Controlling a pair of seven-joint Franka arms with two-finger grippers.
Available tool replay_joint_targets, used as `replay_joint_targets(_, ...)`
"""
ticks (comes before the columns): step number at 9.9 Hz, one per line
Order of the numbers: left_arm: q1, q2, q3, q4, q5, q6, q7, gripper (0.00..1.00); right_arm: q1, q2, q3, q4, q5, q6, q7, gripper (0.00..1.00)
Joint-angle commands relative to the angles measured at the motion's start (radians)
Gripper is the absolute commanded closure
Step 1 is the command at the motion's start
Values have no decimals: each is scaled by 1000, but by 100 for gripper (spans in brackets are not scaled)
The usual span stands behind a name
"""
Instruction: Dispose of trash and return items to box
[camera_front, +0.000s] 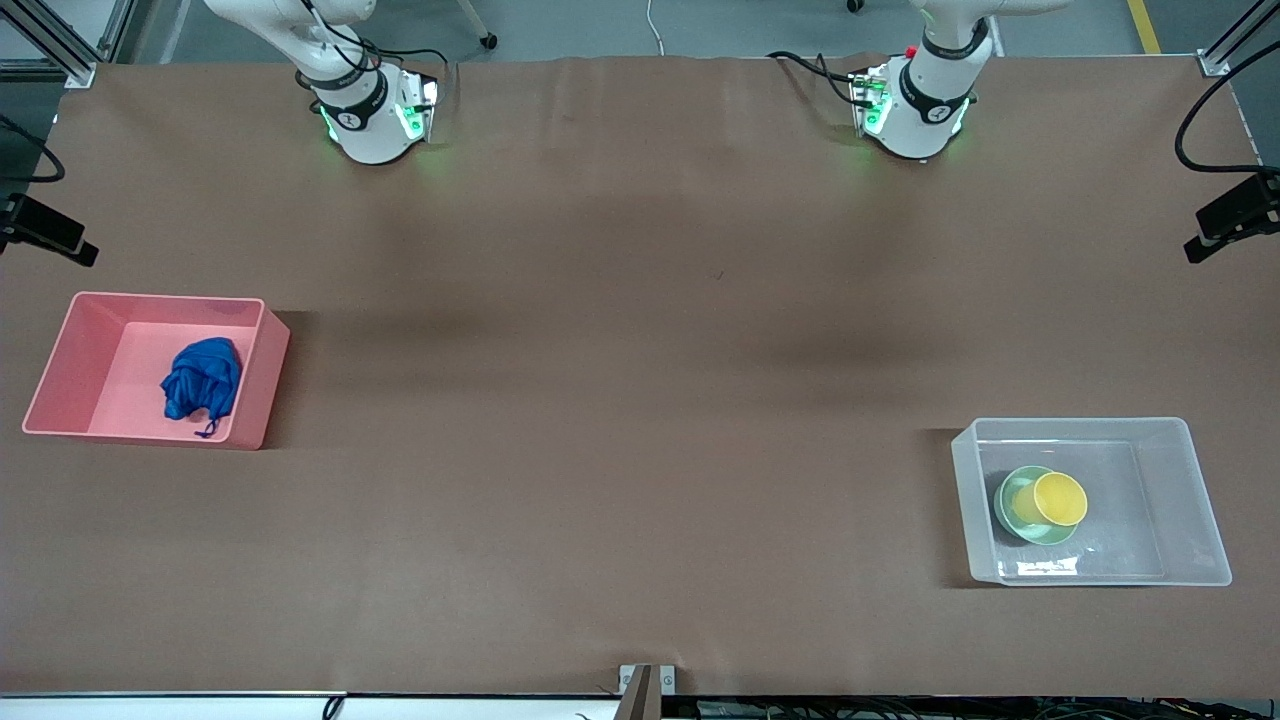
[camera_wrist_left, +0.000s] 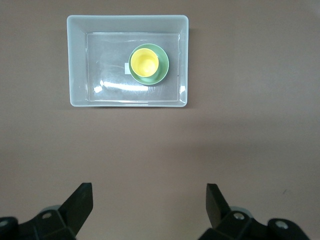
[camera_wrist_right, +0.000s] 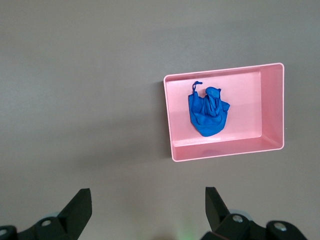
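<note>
On the brown table (camera_front: 620, 400), two containers sit at opposite ends. Toward the right arm's end, the pink bin (camera_front: 75, 350) holds the blue wad (camera_front: 202, 378), its short string lying on the bin floor. Toward the left arm's end, the clear box (camera_front: 1180, 480) holds the green bowl (camera_front: 1012, 518), with the yellow cup (camera_front: 1058, 498) standing in the bowl. The left hand (camera_wrist_left: 150, 202) hangs high above bare table near the clear box, fingers spread wide and holding nothing. The right hand (camera_wrist_right: 148, 202) hangs high above bare table near the pink bin, fingers likewise spread and holding nothing.
</note>
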Motion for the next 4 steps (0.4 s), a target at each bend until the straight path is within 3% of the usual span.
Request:
replay_joint_targets(1,-7,-2,-10,-49,30,7,-15,0,-2,1,-2,11,-12,-3,-9,0)
replay_joint_targets(4,-9,12,-11,-46,32,7,-12,0,1,1,-2,12,-11,-2,-1,0)
